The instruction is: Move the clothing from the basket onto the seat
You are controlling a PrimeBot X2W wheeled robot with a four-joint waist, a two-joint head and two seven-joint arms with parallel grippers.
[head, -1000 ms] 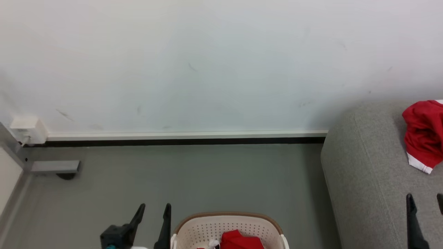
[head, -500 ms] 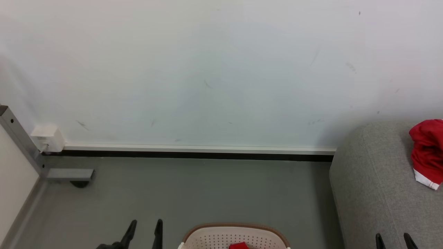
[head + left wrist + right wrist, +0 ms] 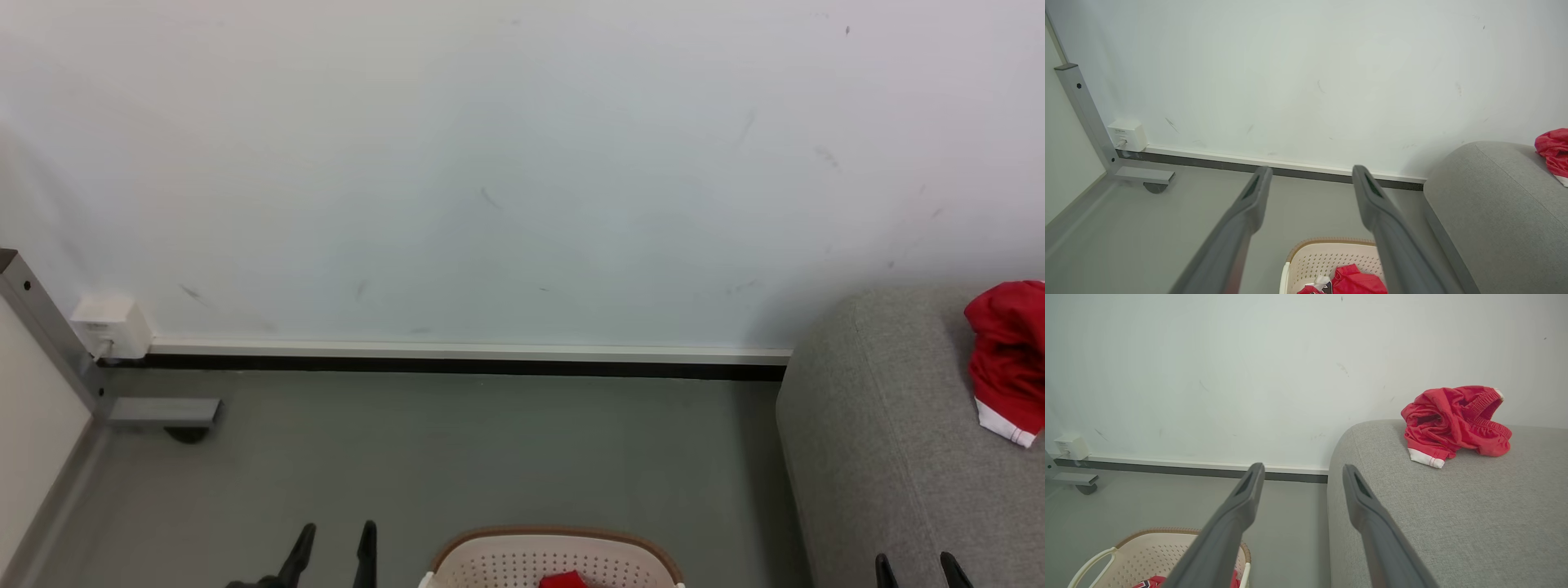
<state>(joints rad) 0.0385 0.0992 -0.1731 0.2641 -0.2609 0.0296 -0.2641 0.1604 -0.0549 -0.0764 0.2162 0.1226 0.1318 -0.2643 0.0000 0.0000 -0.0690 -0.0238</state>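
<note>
- At the bottom edge of the head view, the left gripper (image 3: pixel 338 531) stands over the grey floor (image 3: pixel 457 457) just left of the basket (image 3: pixel 498 565), its two dark fingers spread with nothing between them; the right gripper (image 3: pixel 914 562) pokes up at the lower right in front of the seat (image 3: pixel 882 457), its jaws likewise apart and empty
- In the same view a scrap of red clothing (image 3: pixel 563 581) shows inside the basket, while one red garment (image 3: pixel 1006 351) with a white trim band lies on the seat by the right border, well apart from both grippers
- In the left wrist view the fingers rise wide apart against the white wall (image 3: pixel 1306 81) and hold nothing; below and between them the basket sits on the floor near the seat, with red clothing, a bit of white and a dark patch heaped in it
- In the right wrist view the fingers are again parted and bare, one over the floor and the other over the seat's rounded edge; the red garment sits crumpled on top of the seat near the wall, its elastic waistband and white hem showing; the basket's handle and rim are at the lower left, with red fabric inside
- Judged from this, the task is partly done: one piece is on the seat and at least one more is left in the basket, though how many I cannot tell; both grippers are free, so another reach down into the basket seems the likely next step
</note>
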